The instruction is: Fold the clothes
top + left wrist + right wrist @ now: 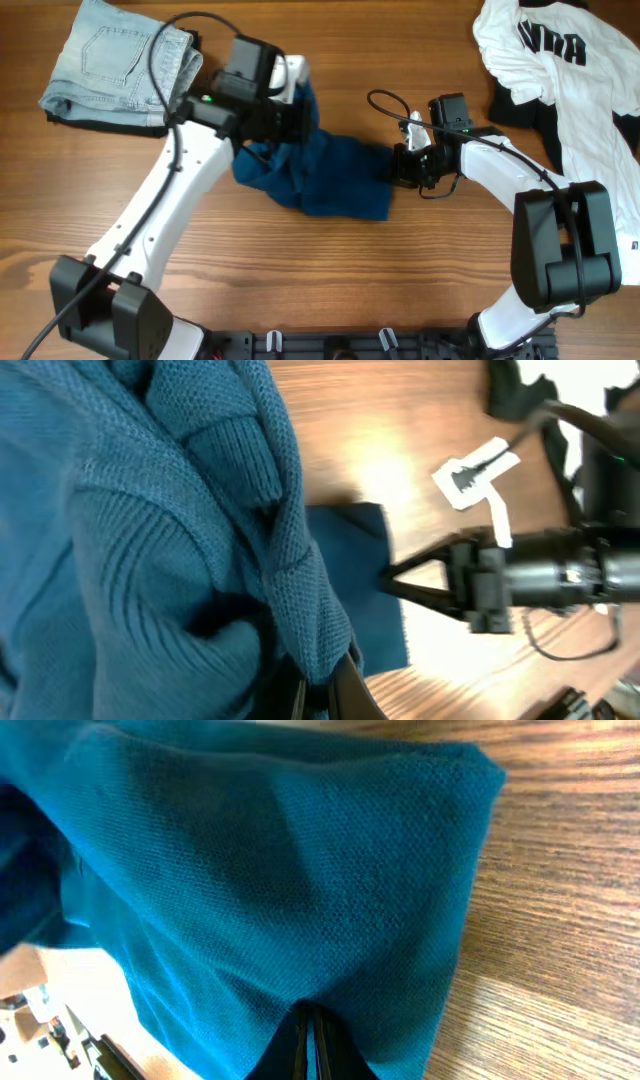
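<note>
While both arms reach in over the table [420,270], the left gripper [318,685] has its fingers clamped on a bunched-up fold of the dark-blue shirt [330,180], with fabric hanging down below them. The right gripper [310,1035] is pinched tight on the shirt's opposite edge, the cloth fanning out from its tips. The white shirt [570,70] and black piece [515,105] sit well behind the right fingers, and the jeans [110,60] lie behind the left ones.
</note>
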Motion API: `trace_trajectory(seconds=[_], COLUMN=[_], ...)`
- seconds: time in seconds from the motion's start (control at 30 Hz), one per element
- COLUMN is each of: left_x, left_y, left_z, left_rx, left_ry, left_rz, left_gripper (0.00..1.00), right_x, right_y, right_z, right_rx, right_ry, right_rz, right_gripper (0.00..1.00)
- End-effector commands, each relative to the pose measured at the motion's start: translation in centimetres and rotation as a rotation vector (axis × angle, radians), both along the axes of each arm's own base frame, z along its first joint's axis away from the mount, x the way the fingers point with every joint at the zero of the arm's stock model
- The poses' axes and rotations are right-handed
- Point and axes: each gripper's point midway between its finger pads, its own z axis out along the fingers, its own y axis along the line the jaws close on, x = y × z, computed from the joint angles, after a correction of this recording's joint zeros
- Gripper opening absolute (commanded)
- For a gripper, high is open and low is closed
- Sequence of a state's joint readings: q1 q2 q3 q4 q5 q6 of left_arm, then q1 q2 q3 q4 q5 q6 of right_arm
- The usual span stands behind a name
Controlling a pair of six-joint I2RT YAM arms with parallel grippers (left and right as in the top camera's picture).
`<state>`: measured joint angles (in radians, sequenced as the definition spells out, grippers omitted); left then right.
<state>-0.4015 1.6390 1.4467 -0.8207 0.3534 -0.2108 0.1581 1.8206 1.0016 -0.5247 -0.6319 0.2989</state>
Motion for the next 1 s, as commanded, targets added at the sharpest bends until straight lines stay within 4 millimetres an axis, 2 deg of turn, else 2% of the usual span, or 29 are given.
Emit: trace_trajectory(seconds=[0.0,0.07,0.13,0.2,0.27,0.3,0.33,0.37,0.4,0.5,0.6,0.67,0.73,0.77,0.83,0.9,0.97], left_x=[-0.2,-0.1,-0.2,-0.3,-0.6,-0.6,-0.7,-0.8,-1.0,-0.7,0.3,1.4,2.8,3.8,5.0,5.6,5.5], left_y=[-3.1,-3.8,-4.4,-4.9,-5.5,-5.8,-6.1,-6.5,-6.9,-7.0,-6.4,-5.2,-2.8,-0.6,3.8,8.6,11.9], left_z=[0.1,-0.8,-2.0,-2.6,-2.7,-2.7,-2.6,-2.5,-2.4,-2.2,-1.0,1.0,3.8,5.9,8.3,9.1,8.5], left_rx=[-0.059,-0.057,-0.047,-0.047,-0.049,-0.052,-0.055,-0.058,-0.061,-0.069,-0.088,-0.107,-0.130,-0.146,-0.158,-0.147,-0.122], left_ry=[0.026,0.046,0.069,0.086,0.085,0.080,0.074,0.067,0.061,0.046,0.013,-0.028,-0.085,-0.131,-0.188,-0.199,-0.164], left_rz=[-0.015,-0.017,-0.026,-0.037,-0.055,-0.061,-0.068,-0.078,-0.086,-0.087,-0.066,-0.032,0.025,0.078,0.178,0.286,0.358], left_gripper=[0.04,0.04,0.04,0.04,0.04,0.12,0.34,0.77,1.00,1.00,1.00,1.00,1.00,1.00,1.00,1.00,1.00], right_x=[-0.1,0.9,3.0,5.4,7.6,8.0,8.4,8.6,8.7,8.7,8.4,8.2,7.7,7.3,6.5,5.7,5.3], right_y=[0.8,0.9,-0.3,-2.5,-6.3,-7.5,-8.9,-10.3,-11.1,-12.4,-12.0,-11.3,-9.8,-8.2,-5.6,-3.1,-1.7], right_z=[0.0,1.2,3.8,7.7,13.1,14.4,15.7,16.7,17.2,17.7,17.5,16.9,16.1,15.4,14.0,12.6,11.7], right_rx=[0.065,0.134,0.200,0.280,0.358,0.368,0.368,0.359,0.354,0.344,0.334,0.311,0.272,0.240,0.162,0.072,0.011], right_ry=[0.019,-0.016,-0.082,-0.175,-0.300,-0.334,-0.368,-0.402,-0.420,-0.441,-0.449,-0.432,-0.415,-0.408,-0.386,-0.375,-0.367], right_rz=[-0.003,-0.009,-0.046,-0.095,-0.164,-0.185,-0.217,-0.243,-0.259,-0.287,-0.258,-0.243,-0.199,-0.146,-0.069,0.004,0.040], right_gripper=[0.04,0.04,0.04,0.04,0.04,0.04,0.04,0.04,0.04,0.04,0.04,0.04,0.07,0.16,0.34,0.55,0.66])
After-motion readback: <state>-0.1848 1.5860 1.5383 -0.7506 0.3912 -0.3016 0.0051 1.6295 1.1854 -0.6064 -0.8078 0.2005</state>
